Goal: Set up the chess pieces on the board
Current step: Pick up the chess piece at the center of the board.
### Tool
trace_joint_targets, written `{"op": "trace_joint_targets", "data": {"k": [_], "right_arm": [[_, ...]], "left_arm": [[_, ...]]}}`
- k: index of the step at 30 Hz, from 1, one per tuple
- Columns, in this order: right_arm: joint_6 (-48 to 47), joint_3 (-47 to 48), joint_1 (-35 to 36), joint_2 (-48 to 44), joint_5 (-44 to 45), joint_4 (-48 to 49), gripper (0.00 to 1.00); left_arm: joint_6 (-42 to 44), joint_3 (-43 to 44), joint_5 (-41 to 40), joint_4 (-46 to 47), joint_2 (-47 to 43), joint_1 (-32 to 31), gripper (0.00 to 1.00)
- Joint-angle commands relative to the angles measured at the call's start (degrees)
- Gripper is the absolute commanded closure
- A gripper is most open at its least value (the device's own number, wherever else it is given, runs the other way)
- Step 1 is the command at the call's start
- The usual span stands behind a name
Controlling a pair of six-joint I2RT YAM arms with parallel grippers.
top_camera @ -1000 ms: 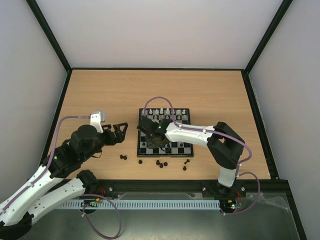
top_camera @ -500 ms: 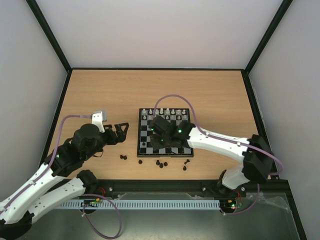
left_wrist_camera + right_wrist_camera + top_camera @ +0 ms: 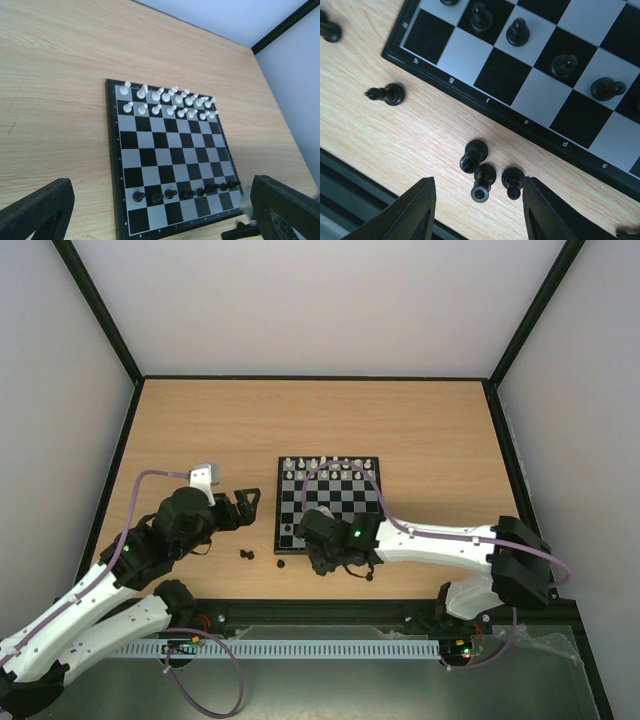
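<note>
The board (image 3: 330,502) lies mid-table. White chess pieces (image 3: 330,462) fill its two far rows. A row of black pawns (image 3: 185,192) stands near its near side. Three loose black pieces (image 3: 490,175) stand on the table just off the board's near edge, between the open jaws of my right gripper (image 3: 482,200), which hovers above them empty. In the top view the right gripper (image 3: 325,558) covers them. My left gripper (image 3: 245,502) is open and empty, left of the board; its wrist view shows the whole board (image 3: 170,165).
More loose black pieces lie on the table near the front: one (image 3: 387,93) lying on its side, two (image 3: 248,554) left of the board, one (image 3: 370,577) right of the gripper. The table's front rail (image 3: 330,610) is close behind them.
My right gripper has moved from above the board's left side back to the near edge, now over the loose black pieces. My left gripper has shifted slightly right.
</note>
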Motion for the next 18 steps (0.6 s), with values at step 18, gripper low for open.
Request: {"op": "trace_joint_targets", "data": {"k": [18], "right_arm": [[-0.6,6.0,1.5,14.3,2.0,-2.3,0.73]], "left_arm": [[-1.2,0.1,-1.9,-2.0,-5.0,0.2,0.01]]}}
